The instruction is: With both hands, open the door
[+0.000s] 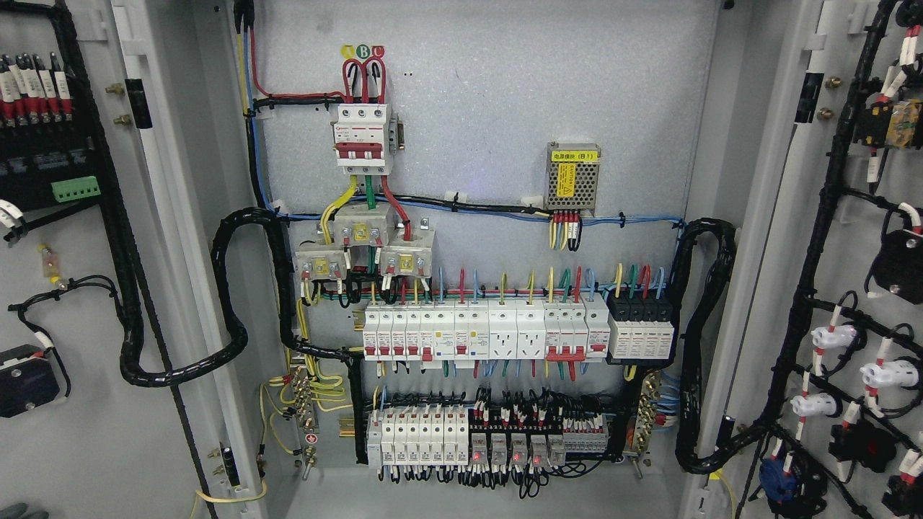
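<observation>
Already both cabinet doors [86,288] swung wide, edges cut off, grey hand [21,510] barely visible, grip unreadable.

backplate [490,108] | carries: three-pole breaker [363,137]; power supply [572,180]; breaker rows [483,339]

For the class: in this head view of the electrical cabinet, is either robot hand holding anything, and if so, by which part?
Nothing is seen held. Both cabinet doors stand open, and no hand grips either. Only a grey tip shows at the bottom left corner; what it is cannot be told.

Cabinet doors, left door [108,432] and right door [793,216], swung open; breaker rows [483,339] exposed inside.
</observation>
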`<state>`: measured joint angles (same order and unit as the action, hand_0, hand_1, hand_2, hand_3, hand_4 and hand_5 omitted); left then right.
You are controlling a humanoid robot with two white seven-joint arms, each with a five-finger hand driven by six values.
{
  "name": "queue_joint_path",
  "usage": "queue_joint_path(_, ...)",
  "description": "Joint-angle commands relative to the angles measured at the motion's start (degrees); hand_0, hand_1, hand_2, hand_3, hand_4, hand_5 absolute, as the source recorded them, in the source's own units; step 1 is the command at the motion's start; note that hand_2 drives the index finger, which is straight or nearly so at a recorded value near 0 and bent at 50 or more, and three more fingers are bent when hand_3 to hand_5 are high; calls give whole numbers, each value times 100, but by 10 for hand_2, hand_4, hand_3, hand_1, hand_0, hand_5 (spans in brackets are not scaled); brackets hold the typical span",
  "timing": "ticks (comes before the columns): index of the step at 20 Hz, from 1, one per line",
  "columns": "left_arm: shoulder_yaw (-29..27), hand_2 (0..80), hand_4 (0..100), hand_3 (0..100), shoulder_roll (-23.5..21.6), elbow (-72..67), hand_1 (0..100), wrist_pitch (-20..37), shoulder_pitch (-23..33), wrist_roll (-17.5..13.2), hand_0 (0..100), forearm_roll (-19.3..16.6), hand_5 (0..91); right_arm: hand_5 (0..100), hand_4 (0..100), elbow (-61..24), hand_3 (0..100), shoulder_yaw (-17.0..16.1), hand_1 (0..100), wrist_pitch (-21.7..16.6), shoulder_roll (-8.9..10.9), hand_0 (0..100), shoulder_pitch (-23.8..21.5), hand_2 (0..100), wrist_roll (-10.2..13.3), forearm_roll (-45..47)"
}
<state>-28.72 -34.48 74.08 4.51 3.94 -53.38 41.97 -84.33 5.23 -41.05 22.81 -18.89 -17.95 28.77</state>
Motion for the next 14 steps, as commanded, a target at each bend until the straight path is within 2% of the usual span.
queue_joint_path(1, 717, 27, 36, 27, 555, 1194, 0, 33, 63, 55, 295, -380, 0, 0, 0, -110, 0, 162, 0, 185, -785, 218, 166, 0, 28, -485)
queue_joint_path(2, 823, 27, 36, 27, 730, 1379, 0, 33, 115, 160, 295, -591, 0, 0, 0, -162, 0, 223, 0, 229, -926, 218, 166, 0, 37, -608)
queue_joint_path(5, 1008, 27, 36, 27, 1363, 1854, 0, 33, 335, 880, 295, -1207, 0, 0, 0, -346, 0, 364, 0, 413, -1225, 218, 175, 0, 46, -785)
queue_joint_path(8, 1394, 27, 37, 27, 1733, 2066, 0, 68, 449, 1696, 296, -1323, 0, 0, 0, -426, 0, 443, 0, 755, -1498, 219, 184, 0, 55, -952)
queue_joint_path(11, 1737, 27, 37, 27, 1988, 2365, 0, 77, 651, 2654, 296, -1349, 0, 0, 0, -426, 0, 566, 0, 879, -1761, 219, 192, 0, 63, -1224)
queue_joint_path(12, 1895, 27, 37, 27, 2154, 2409, 0, 85, 721, 2936, 296, -1454, 0, 0, 0, -426, 0, 593, 0, 888, -1823, 219, 219, 0, 63, -1329)
queue_joint_path(14, 2159, 27, 37, 27, 2489, 2471, 0, 208, 871, 3315, 296, -1962, 0, 0, 0, -426, 0, 698, 0, 967, -1876, 219, 289, 0, 221, -1427)
